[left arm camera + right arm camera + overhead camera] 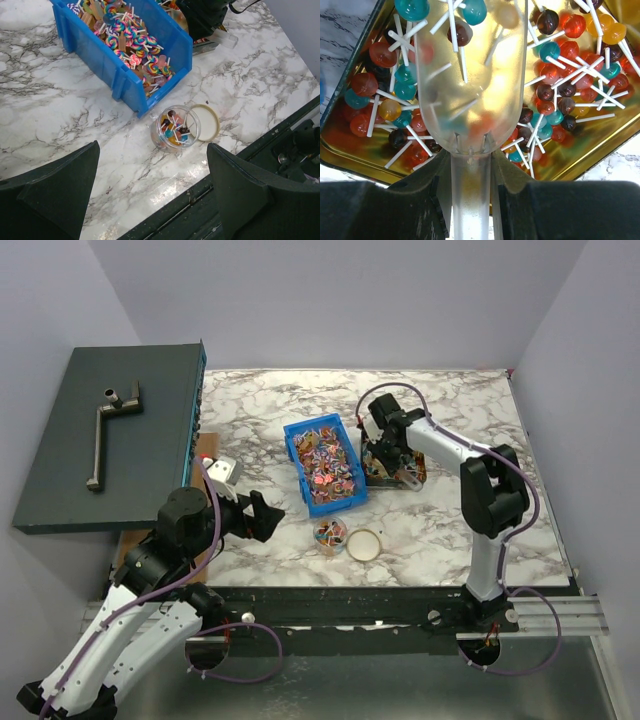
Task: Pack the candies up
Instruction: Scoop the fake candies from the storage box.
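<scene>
Candies [325, 465] lay in three places: heaped in the blue bin [100, 60] mid-worktop, spread as ball lollipops in the gold tray [600, 150] just right of the bin, and a small lot in the clear jar [175, 129] near the front edge. The jar stood open, with the gold lid [207, 122] flat on the worktop [450, 530], touching or just beside it.

Right gripper [470, 175]: fingers clamped on the handle of a clear plastic scoop [465, 100], with the bowl held over the tray's candies. Colours showed through the cloudy plastic; I could not tell whether those candies sat in the scoop or under it.

Left gripper [265, 517]: fingers wide apart, holding nothing, above bare worktop left of the jar and apart from it, facing the jar and the bin.
</scene>
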Controlling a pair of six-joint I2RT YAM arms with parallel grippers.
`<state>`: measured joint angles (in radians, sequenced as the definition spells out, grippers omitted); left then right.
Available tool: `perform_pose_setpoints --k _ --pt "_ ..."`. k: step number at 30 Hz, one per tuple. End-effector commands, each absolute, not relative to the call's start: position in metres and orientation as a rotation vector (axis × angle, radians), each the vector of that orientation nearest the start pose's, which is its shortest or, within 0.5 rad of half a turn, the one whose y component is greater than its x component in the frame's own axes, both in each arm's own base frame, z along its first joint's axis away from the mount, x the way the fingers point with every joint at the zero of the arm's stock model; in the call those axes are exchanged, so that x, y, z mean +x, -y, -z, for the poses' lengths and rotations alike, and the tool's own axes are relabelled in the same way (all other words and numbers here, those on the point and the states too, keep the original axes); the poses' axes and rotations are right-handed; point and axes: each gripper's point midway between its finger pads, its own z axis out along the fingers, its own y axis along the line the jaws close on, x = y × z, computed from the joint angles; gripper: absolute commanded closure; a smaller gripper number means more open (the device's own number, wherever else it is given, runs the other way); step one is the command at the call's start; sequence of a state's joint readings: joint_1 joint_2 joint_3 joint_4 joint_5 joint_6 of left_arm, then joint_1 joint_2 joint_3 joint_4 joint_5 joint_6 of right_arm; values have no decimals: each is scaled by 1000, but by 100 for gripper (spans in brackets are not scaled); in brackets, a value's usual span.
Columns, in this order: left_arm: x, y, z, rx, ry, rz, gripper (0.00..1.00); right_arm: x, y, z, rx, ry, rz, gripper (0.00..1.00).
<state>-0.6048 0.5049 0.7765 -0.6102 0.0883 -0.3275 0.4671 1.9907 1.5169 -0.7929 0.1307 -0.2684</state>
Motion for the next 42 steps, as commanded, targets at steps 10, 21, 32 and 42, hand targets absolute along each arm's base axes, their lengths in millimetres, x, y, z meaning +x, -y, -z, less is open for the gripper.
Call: perform_pose_setpoints --k 10,21,32,42 --pt "176 154 -238 345 -1962 677 10 378 -168 -54 -837 -2556 -106 99" --pt "179 153 -235 336 -1973 656 10 373 -157 -64 -764 -2501 -98 99" --pt "181 152 -233 334 -1981 645 10 373 -145 -82 -696 -2440 -35 99" --pt "182 152 -232 332 -1985 638 10 364 -140 -108 -646 -2391 -36 100"
